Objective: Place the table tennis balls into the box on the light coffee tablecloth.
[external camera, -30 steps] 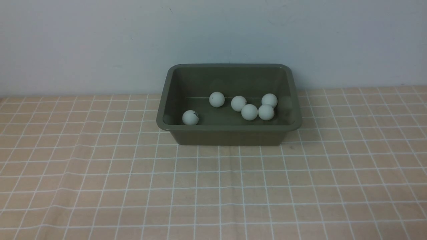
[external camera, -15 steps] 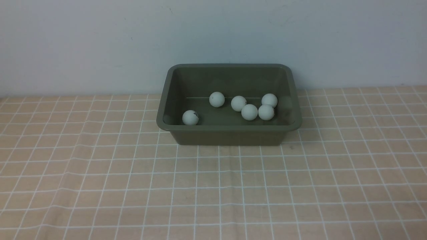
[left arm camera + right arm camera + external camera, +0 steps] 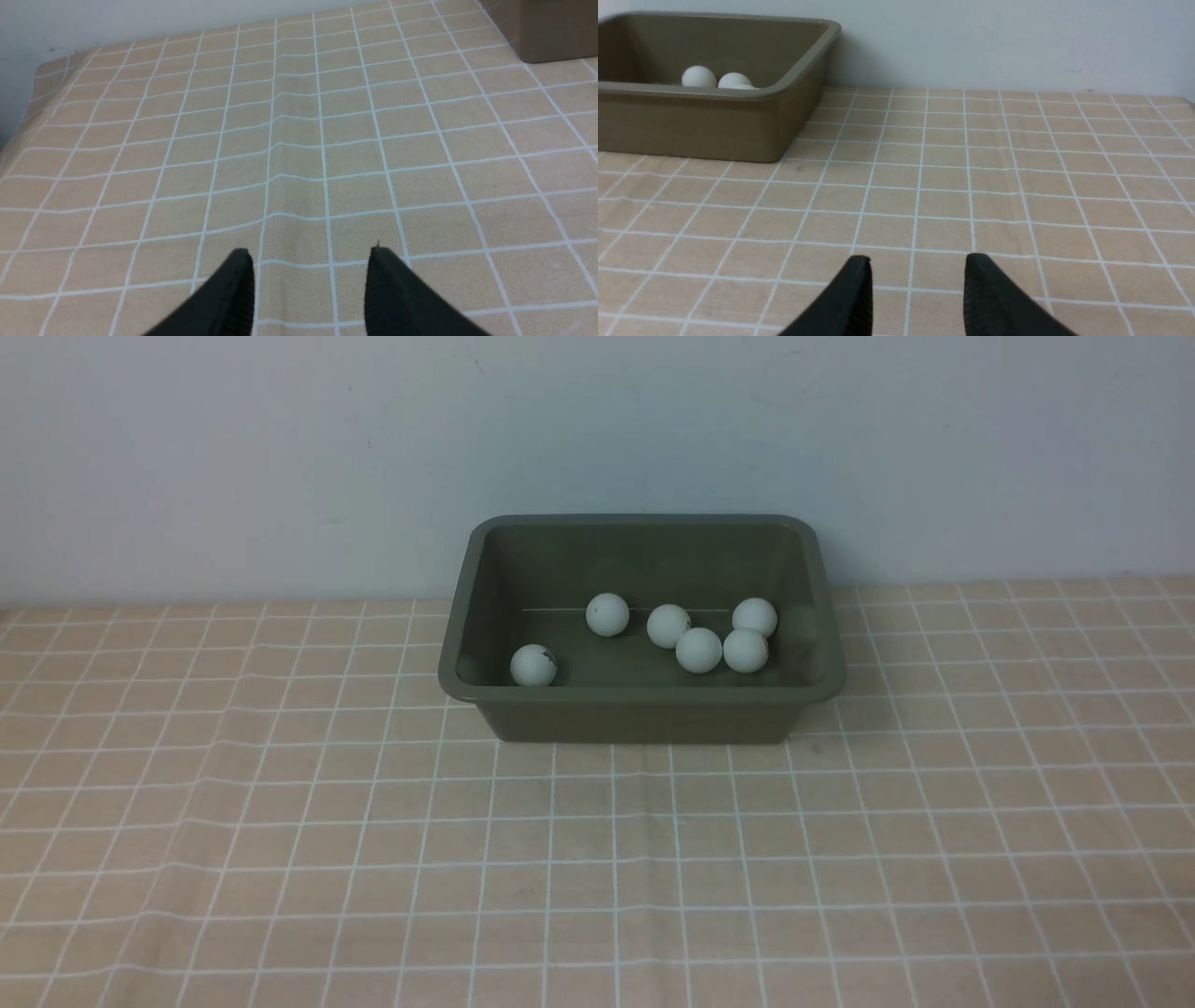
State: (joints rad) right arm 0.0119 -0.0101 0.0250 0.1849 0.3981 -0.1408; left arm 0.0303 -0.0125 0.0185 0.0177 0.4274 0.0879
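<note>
Several white table tennis balls point(image 3: 698, 650) lie inside the olive-green box point(image 3: 644, 693), which stands at the back of the light coffee tablecloth point(image 3: 597, 859). One ball point(image 3: 533, 665) rests alone near the box's front left corner. Neither arm shows in the front view. In the left wrist view my left gripper point(image 3: 310, 254) hovers over bare cloth, its fingers apart with nothing between them; a corner of the box point(image 3: 551, 32) lies far off. My right gripper point(image 3: 917, 261) is likewise open and empty over cloth, with the box point(image 3: 714, 126) and two balls point(image 3: 698, 77) ahead to one side.
A pale wall point(image 3: 597, 429) rises right behind the box. The cloth has slight creases point(image 3: 275, 135) and its edge drops off at the far left point(image 3: 28, 98) in the left wrist view.
</note>
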